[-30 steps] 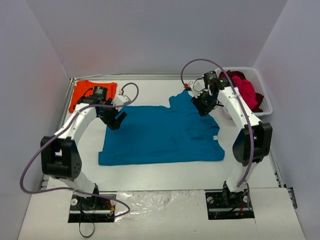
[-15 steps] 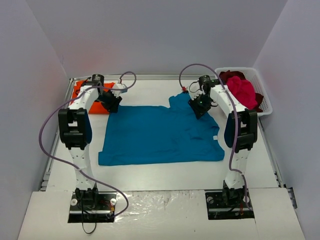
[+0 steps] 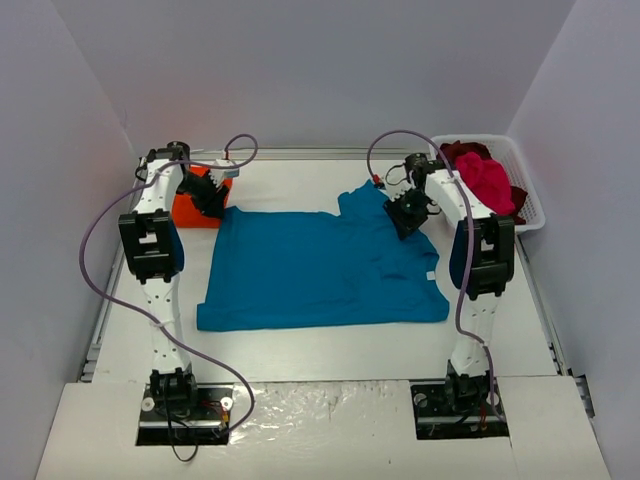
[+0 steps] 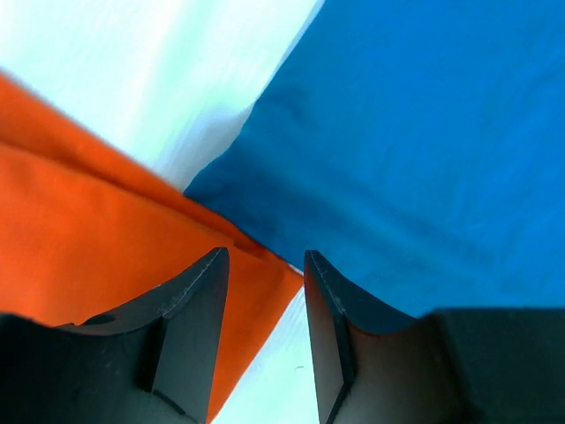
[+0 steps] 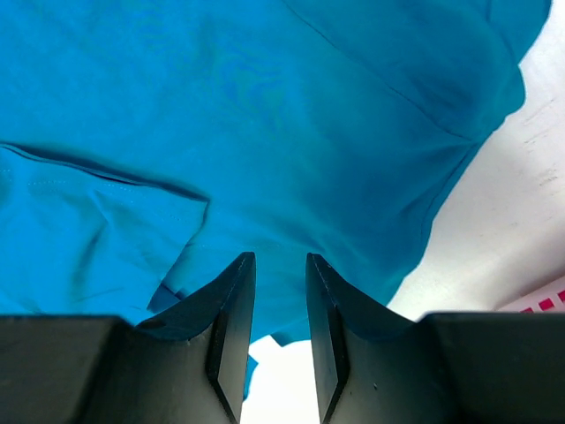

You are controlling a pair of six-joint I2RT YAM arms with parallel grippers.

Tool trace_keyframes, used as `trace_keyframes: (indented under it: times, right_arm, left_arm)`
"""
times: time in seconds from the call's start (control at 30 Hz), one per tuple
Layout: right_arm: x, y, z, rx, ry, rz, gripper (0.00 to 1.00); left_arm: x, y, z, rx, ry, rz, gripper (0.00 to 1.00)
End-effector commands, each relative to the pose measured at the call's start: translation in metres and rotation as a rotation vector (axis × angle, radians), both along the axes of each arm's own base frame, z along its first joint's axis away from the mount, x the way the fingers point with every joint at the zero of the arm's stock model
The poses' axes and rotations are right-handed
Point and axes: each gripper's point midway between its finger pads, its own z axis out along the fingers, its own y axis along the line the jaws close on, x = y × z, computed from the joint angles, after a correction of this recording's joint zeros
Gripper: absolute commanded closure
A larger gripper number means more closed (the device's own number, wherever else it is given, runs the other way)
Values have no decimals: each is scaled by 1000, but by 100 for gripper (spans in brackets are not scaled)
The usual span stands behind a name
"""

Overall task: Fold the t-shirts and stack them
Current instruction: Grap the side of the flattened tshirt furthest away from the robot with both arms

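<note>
1. Seen from overhead, a teal-blue t-shirt (image 3: 320, 265) lies spread flat across the middle of the pale surface (image 3: 330, 345). It forms a broad, soft rectangle of cloth, with one short sleeve jutting toward the top of the frame and another at the lower right.
2. An orange t-shirt (image 3: 188, 207) sits folded into a compact block at the upper left, partly hidden behind the arm.
3. The left gripper (image 3: 207, 196) hangs over the spot where the teal shirt's upper-left corner meets the orange cloth. The wrist view shows its dark, matte jaws narrowly parted with nothing between them. Below them the pointed teal corner touches the straight, layered edge of the orange fold; which cloth lies on top cannot be told.
4. The right gripper (image 3: 409, 213) hovers over the teal shirt's upper-right part, beside the upward sleeve. Its jaws are also set to a narrow gap and empty, above smooth knit crossed by a raised fold and a thin seam line.
5. A white slotted plastic basket (image 3: 530, 207) stands at the upper right. It holds a bunched magenta-pink t-shirt (image 3: 487, 180), with a crumpled dark red t-shirt (image 3: 460, 152) behind it.
</note>
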Motion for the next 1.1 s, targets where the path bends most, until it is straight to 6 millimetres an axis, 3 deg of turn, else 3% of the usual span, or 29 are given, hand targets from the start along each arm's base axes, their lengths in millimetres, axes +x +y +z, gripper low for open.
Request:
trace_keyframes:
  times: [0.0,0.13,0.33,0.67,0.8,0.83,1.07]
  right_arm:
    - [-8,-3,-1,-28,39,3,74]
    - [-9,-5,-6,-39,52,-1,74]
    - [-10,-6,-15,-45,80,0,74]
    - [-13,-7,-26,-55,119,8,74]
    - [-15,-6,-28,-53,131,13,74]
    - [-16,-7,-28,-53,134,13,74]
    - [-19,-6,-31,-51,152,22,74]
  left_arm:
    - [-12,-9,12,-17,0,-92,62]
    - [-11,-9,12,3,-20,-116,62]
    - [-6,-10,-5,83,-35,-154,62]
    - [20,-21,-9,138,-127,-167,58]
    - [27,-16,-14,184,-143,-169,58]
    - [31,-30,-15,199,-166,-197,58]
    - [34,-19,-30,268,-139,-209,58]
